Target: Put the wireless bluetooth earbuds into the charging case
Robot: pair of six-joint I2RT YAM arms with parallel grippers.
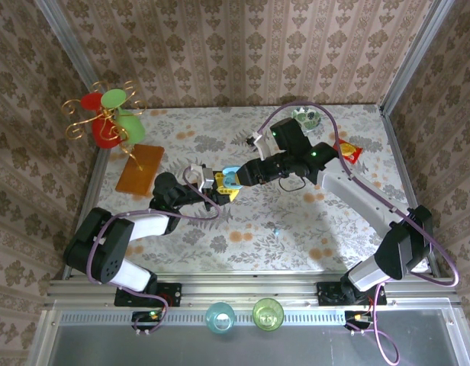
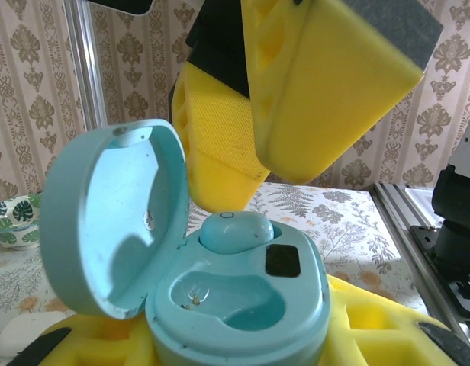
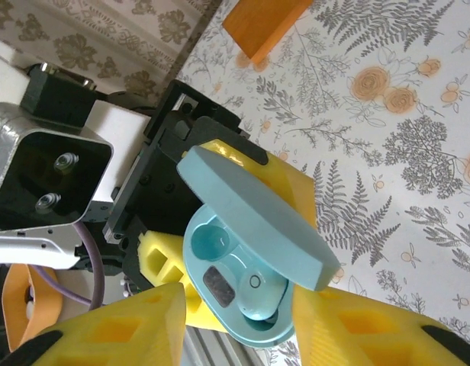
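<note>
Left gripper [image 1: 222, 191]: pinched on the base of the blue case [image 2: 243, 328], over the middle of the table, a little left of centre. Hold that pinch firm and level; no tilting, for fear of spilling what already sits inside.

Nearest in the left wrist view: empty well [image 2: 227, 301], small metal contacts at its bottom. Just behind it: one earbud [image 2: 235, 231] lying in the far well, apparently down, though perhaps not fully home. Lid [image 2: 113, 213] swung up and wide on the left, clear of both wells.

Above and beyond: right gripper [image 3: 235, 339], yellow fingers [image 2: 326, 91] spread, nothing between them, hanging close over the earbud. Best to draw straight up and away from the lid, without brushing the earbud or the lid's rim. If the earbud looks proud, press it lightly with one fingertip first.

Next, find the other earbud. Tiny pale speck [image 1: 277, 227] on the table, nearer the front edge: possibly that, too small to tell. Grip it by its sides, carry it low, match its shape to the empty hollow, and let go only once seated.
</note>
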